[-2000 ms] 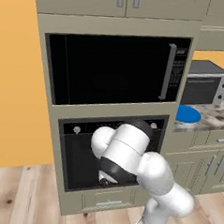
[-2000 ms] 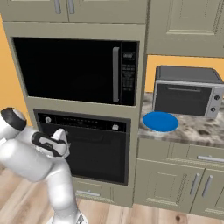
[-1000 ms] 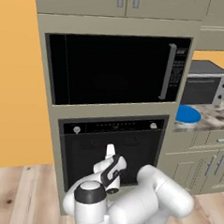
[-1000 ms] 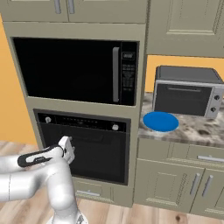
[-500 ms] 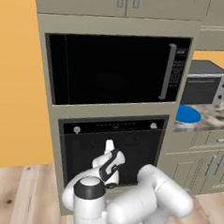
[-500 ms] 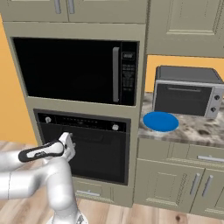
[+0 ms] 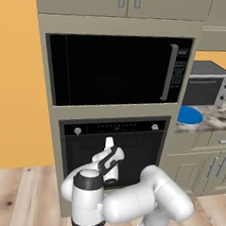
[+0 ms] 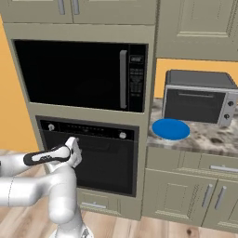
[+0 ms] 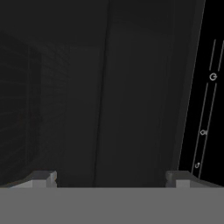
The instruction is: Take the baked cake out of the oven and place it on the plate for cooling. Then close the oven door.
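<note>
Just open claw near oven door

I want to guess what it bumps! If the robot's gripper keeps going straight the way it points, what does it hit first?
Most likely the oven door. The open gripper points at its dark glass just below the control strip, with nothing visible between, though the remaining gap is hard to judge.
</note>
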{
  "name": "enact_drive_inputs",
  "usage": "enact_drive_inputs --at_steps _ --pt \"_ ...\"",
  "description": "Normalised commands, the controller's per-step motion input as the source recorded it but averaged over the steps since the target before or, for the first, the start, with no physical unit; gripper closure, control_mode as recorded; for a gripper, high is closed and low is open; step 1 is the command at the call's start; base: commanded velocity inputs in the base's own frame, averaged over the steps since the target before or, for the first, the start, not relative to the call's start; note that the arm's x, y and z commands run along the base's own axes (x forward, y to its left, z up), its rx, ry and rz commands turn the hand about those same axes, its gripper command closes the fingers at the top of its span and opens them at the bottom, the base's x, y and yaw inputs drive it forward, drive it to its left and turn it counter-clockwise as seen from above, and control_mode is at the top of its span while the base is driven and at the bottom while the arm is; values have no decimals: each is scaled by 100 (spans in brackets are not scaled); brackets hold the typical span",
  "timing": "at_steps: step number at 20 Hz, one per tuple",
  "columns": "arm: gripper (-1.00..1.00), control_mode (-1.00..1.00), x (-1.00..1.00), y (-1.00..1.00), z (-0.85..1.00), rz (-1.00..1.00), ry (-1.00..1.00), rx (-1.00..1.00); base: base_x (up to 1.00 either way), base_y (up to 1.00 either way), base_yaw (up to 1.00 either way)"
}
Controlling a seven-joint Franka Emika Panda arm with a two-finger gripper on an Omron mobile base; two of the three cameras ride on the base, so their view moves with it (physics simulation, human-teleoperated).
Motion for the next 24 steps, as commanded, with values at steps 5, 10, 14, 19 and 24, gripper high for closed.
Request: enact_drive_inputs --at_steps 5,10,14,19,24 --pt "-100 -100 1 0 0 0 0 0 0 0 0" --pt "-100 -100 0 0 0 0 0 0 0 0 0" --pt "100 -100 0 0 0 0 0 0 0 0 0" --pt "100 -100 0 0 0 0 0 0 0 0 0" --pt "100 -100 0 0 0 0 0 0 0 0 0"
